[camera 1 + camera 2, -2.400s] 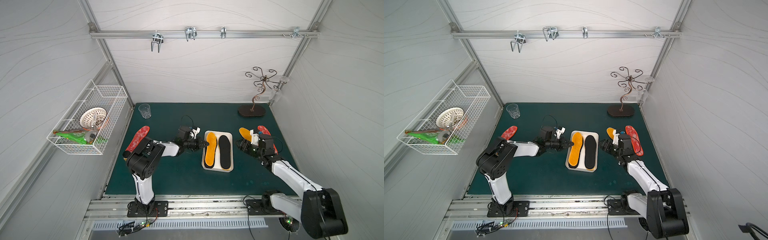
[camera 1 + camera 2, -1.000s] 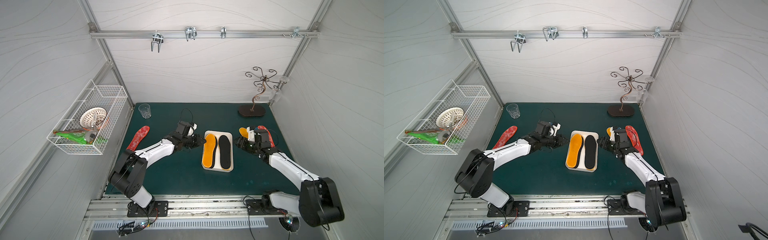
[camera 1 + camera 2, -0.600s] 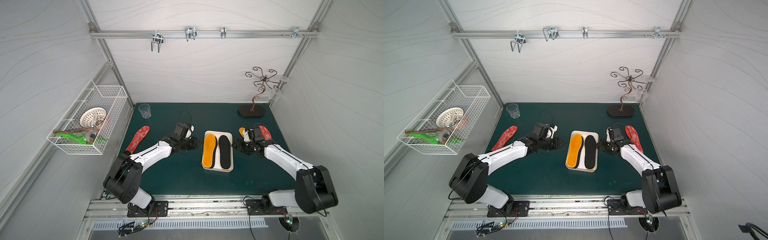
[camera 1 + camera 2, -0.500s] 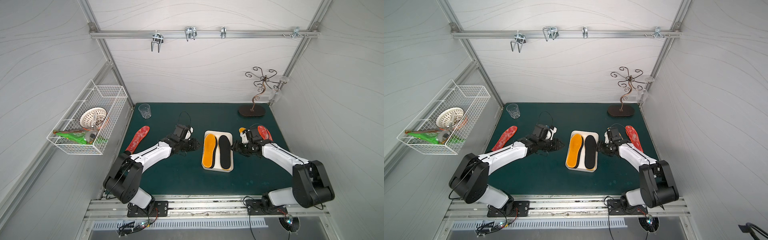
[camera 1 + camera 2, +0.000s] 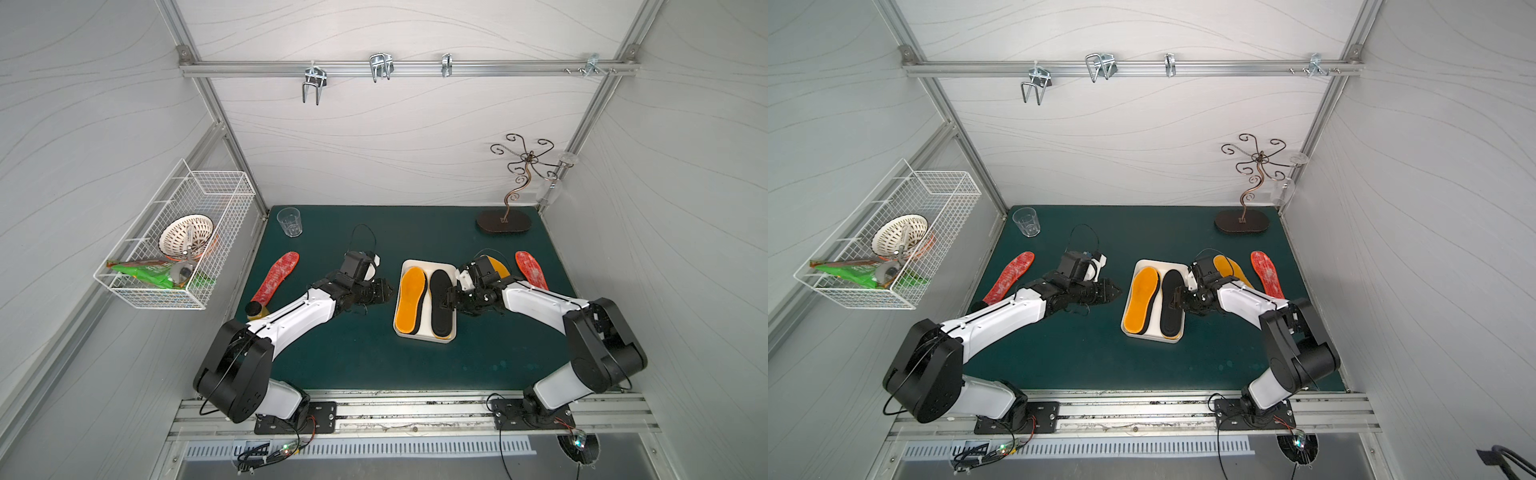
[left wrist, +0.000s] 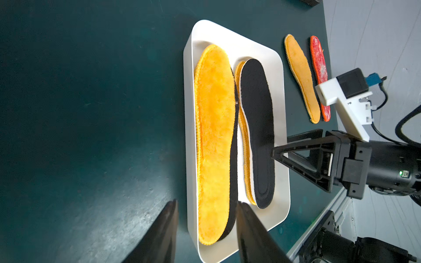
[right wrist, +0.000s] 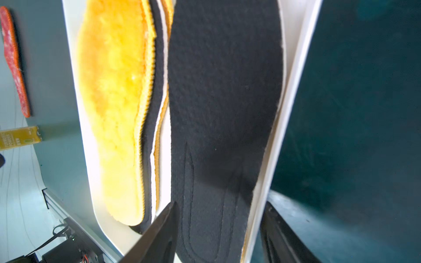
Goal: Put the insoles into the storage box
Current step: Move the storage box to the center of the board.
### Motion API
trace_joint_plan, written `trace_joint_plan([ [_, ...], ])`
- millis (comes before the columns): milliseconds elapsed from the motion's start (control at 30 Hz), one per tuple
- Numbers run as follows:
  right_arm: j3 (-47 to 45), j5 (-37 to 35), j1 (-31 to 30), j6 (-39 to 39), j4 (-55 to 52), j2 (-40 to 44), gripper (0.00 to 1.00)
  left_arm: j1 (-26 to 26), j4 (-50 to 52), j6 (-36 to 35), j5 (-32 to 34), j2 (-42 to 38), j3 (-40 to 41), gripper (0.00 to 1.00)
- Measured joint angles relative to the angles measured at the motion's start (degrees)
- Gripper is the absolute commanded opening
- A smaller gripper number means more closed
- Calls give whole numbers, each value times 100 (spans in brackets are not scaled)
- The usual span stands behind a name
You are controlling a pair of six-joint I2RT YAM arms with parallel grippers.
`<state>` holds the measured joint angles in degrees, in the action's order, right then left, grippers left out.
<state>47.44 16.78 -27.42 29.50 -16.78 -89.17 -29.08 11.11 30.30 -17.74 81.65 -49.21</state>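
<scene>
Box (image 5: 432, 265) mid-frame, long axis up-down; orange insole (image 5: 410, 301) and black insole (image 5: 440, 305) lie lengthwise inside, black toe toward frame top. My left gripper (image 5: 385, 291) gapes empty beside it; right gripper (image 5: 450, 297) spread, straddling its rim.

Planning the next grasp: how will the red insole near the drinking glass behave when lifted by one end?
The red insole looks thin and lies flush on the green mat, so it will probably droop from a one-end grip. Getting under its edge may be hard; it might slide instead. It is likely light.
</scene>
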Motion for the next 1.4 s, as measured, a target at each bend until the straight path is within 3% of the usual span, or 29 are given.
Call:
trace_joint_plan([
  [567, 605, 483, -295, -439, 680, -776, 60, -236, 20, -83, 273, 203, -2, 45],
  [800, 966, 262, -374, -549, 396, -750, 63, -236, 24, -136, 428, 173, -2, 46],
  [933, 1300, -177, -46, -555, -160, -533, 64, -234, 22, -168, 522, 79, -2, 46],
  [1200, 1690, -1255, 1397, -299, -732, -214, 64, -168, 328, -175, 730, 551, -470, 40],
  [1400, 1690, -1436, 1475, -201, -890, -214, 64, -328, 802, -225, 1672, 1005, -1147, 40],
])
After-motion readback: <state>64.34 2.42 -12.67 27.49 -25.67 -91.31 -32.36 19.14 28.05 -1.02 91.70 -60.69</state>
